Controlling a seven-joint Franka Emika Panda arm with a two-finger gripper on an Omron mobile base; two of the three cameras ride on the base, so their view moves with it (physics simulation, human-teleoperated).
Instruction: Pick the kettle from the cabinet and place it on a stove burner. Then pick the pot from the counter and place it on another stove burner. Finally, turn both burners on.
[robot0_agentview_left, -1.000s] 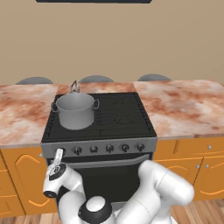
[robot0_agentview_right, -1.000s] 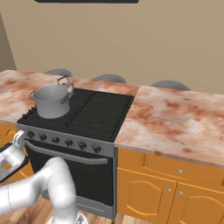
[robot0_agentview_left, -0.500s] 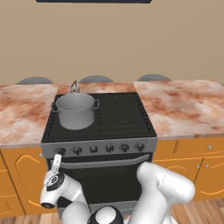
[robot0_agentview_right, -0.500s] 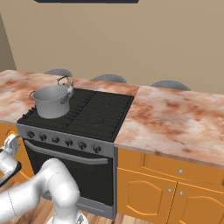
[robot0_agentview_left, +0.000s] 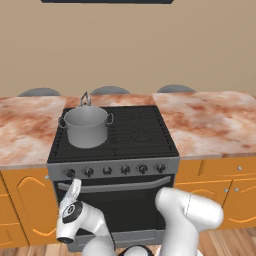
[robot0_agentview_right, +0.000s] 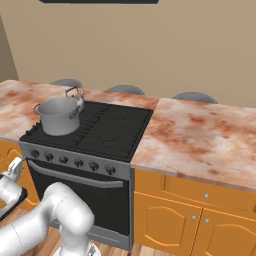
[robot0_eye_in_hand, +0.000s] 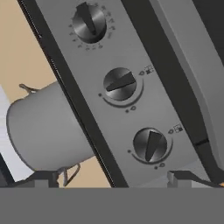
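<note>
Pot (robot0_agentview_left: 86, 126) sits on the front-left burner, kettle (robot0_agentview_left: 85, 99) just behind it on the rear one, so you have only the knobs left. Your gripper (robot0_agentview_left: 72, 189) has dropped low in front of the range over the last second, jaws spread wide and empty, facing the nearest knob (robot0_eye_in_hand: 149, 145).

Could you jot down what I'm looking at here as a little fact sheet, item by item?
pot: on the stove's front left burner
kettle: behind the pot, mostly hidden, loop handle showing
stove: black top, steel strip of knobs along the front
knobs: three seen close up in the hand view
gripper: open, empty, low in front of the leftmost knobs
counter: marbled stone on both sides
</note>
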